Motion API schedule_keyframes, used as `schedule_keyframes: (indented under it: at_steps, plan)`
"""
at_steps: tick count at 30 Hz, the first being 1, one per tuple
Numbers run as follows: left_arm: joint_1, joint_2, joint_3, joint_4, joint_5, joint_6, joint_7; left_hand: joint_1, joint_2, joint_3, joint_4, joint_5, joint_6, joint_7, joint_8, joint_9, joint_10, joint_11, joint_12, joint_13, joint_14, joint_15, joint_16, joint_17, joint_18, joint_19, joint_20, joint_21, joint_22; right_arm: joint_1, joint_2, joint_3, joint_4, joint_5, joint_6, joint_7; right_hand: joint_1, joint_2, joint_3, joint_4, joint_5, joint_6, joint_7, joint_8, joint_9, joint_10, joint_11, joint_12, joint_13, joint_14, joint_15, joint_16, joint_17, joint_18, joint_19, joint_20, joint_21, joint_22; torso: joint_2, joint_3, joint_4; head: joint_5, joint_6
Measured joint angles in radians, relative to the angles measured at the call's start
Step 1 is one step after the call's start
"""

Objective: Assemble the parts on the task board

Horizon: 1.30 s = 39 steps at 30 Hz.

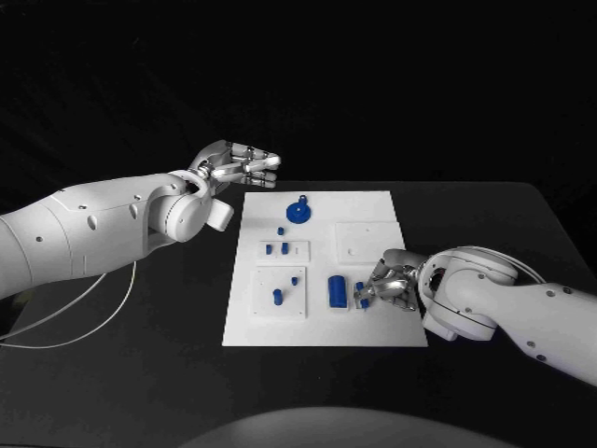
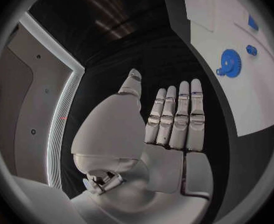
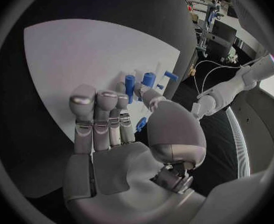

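The white board (image 1: 326, 271) lies flat in the middle of the black desk (image 1: 514, 224). On its far end stands a blue gear (image 1: 298, 210); nearer sit two small blue pegs (image 1: 284, 248) on a raised plate, two more on a second plate (image 1: 280, 291), and a larger blue cylinder (image 1: 338, 290) beside them.

The left robot hand (image 1: 234, 168) hovers above the desk just off the board's far left corner. The left wrist view shows its fingers (image 2: 174, 117) straight, side by side and holding nothing, the thumb apart.

The right robot hand (image 1: 390, 283) hovers over the board's near right edge, fingers bent down around a small blue piece (image 1: 361, 295). In the right wrist view a blue piece (image 3: 141, 124) sits between thumb and fingers; it is gripped
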State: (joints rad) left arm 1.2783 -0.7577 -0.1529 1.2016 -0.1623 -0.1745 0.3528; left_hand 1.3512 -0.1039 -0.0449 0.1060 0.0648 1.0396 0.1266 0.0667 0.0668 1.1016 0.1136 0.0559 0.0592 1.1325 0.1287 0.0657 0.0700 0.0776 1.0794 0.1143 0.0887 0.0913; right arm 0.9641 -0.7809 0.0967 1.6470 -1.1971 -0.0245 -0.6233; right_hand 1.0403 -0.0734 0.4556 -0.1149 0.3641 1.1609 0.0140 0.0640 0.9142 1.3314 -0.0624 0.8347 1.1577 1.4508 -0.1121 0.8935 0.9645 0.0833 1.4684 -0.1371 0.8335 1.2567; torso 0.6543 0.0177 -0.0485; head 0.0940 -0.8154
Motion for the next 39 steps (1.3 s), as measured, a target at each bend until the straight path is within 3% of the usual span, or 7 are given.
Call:
schedule_keyframes:
  at_steps: [6, 9, 14, 16, 22, 29, 39]
  plan:
    - [0.0, -0.001, 0.0, 0.0, 0.0, 0.0, 0.0, 0.0, 0.0, 0.0, 0.0, 0.0, 0.0, 0.0, 0.0, 0.0, 0.0, 0.0, 0.0, 0.0, 0.0, 0.0, 0.0, 0.0, 0.0, 0.0, 0.0, 0.0, 0.0, 0.0, 0.003, 0.0, -0.001, 0.0, 0.0, 0.001, 0.018, 0.003, 0.0, 0.0, -0.173, 0.013, -0.017, 0.003, -0.061, 0.003, -0.002, 0.001, 0.004, 0.0, 0.0, 0.0, 0.0, 0.001, 0.0, 0.0, 0.0, -0.002, 0.0, 0.0, 0.0001, 0.002, 0.0]
    - [0.0, -0.001, 0.0, 0.0, 0.0, 0.0, -0.001, 0.0, 0.0, 0.0, 0.0, 0.0, 0.0, 0.0, 0.0, 0.0, 0.0, 0.0, 0.0, 0.0, 0.0, 0.0, 0.0, 0.0, 0.0, 0.0, 0.0, 0.0, 0.0, 0.001, 0.003, 0.001, -0.002, 0.0, -0.001, 0.002, 0.033, -0.004, 0.005, -0.003, -0.227, 0.018, -0.021, 0.005, -0.102, 0.007, -0.004, 0.004, 0.005, 0.0, 0.0, 0.0, 0.0, 0.001, 0.0, 0.0, 0.0, -0.003, 0.0, 0.0, 0.0001, 0.003, -0.002]
    - [0.0, -0.001, 0.0, 0.0, 0.0, 0.0, -0.001, 0.0, 0.0, 0.0, 0.0, 0.0, 0.0, 0.0, 0.0, 0.0, 0.0, 0.0, 0.0, 0.0, 0.0, 0.0, 0.0, 0.0, 0.0, 0.0, 0.0, 0.0, 0.0, 0.001, 0.003, 0.001, -0.004, 0.001, -0.002, 0.002, 0.039, -0.014, -0.001, 0.02, -0.3, 0.029, -0.017, 0.005, -0.12, 0.01, -0.003, 0.004, 0.002, 0.0, 0.0, 0.0, 0.0, 0.001, 0.0, 0.0, 0.0, -0.004, 0.0, 0.0, 0.0, 0.004, -0.003]
    - [0.0, -0.001, 0.0, 0.0, 0.0, 0.0, -0.001, 0.0, 0.0, 0.0, 0.0, 0.0, 0.0, 0.0, 0.0, 0.0, 0.0, 0.0, 0.0, 0.0, 0.0, 0.0, 0.0, 0.0, 0.0, 0.0, 0.0, 0.0, 0.0, 0.001, 0.003, 0.001, -0.005, 0.001, -0.002, 0.002, 0.056, -0.037, -0.024, 0.059, -0.31, 0.03, -0.018, 0.005, -0.121, 0.012, -0.005, 0.004, 0.002, 0.0, 0.0, 0.0, 0.0, 0.001, 0.0, 0.0, 0.0, -0.004, 0.0, 0.0, -0.0002, 0.003, -0.003]
    - [0.0, -0.001, 0.0, 0.0, 0.0, 0.0, -0.002, 0.0, 0.0, 0.0, 0.0, 0.0, 0.0, 0.0, 0.0, 0.0, 0.0, 0.0, 0.0, 0.0, 0.0, 0.0, 0.0, 0.0, 0.0, 0.0, 0.0, 0.0, 0.0, 0.0, 0.002, -0.001, -0.008, 0.002, -0.003, 0.002, 0.033, -0.064, -0.06, 0.108, -0.31, 0.038, -0.016, 0.005, -0.122, 0.013, -0.006, 0.004, 0.001, 0.0, 0.0, -0.004, 0.001, 0.001, 0.0, 0.0, 0.0, -0.005, 0.0, 0.0006, -0.0004, 0.003, -0.003]
    - [0.0, 0.0, 0.0, -0.001, -0.001, 0.0, -0.003, 0.0, 0.0, 0.0, 0.0, 0.0, 0.0, 0.0, 0.0, 0.0, 0.0, 0.0, 0.0, 0.0, 0.0, 0.0, 0.0, 0.0, 0.0, 0.0, 0.0, 0.0, 0.0, -0.001, 0.001, -0.001, -0.008, 0.004, -0.003, 0.002, 0.042, -0.074, -0.107, 0.167, -0.31, 0.038, -0.016, 0.005, -0.109, 0.012, -0.005, -0.001, 0.001, 0.0, 0.0, -0.008, 0.006, 0.001, 0.0, 0.0, -0.004, -0.008, 0.0, 0.0007, -0.0008, 0.002, -0.003]
    - [0.0, 0.0, 0.0, -0.002, -0.001, 0.0, -0.003, 0.0, 0.0, 0.0, 0.0, 0.0, 0.0, 0.0, 0.0, 0.0, 0.0, 0.0, 0.0, 0.0, 0.0, 0.0, 0.0, 0.0, 0.0, 0.0, 0.0, 0.0, 0.0, -0.001, -0.003, -0.001, -0.008, 0.006, -0.006, 0.002, 0.042, -0.074, -0.111, 0.179, -0.31, 0.038, -0.016, 0.005, -0.109, 0.012, -0.005, -0.001, 0.003, 0.0, 0.0, -0.012, 0.006, 0.001, 0.0, 0.0, -0.004, -0.009, 0.0, 0.0007, -0.0007, -0.002, -0.006]
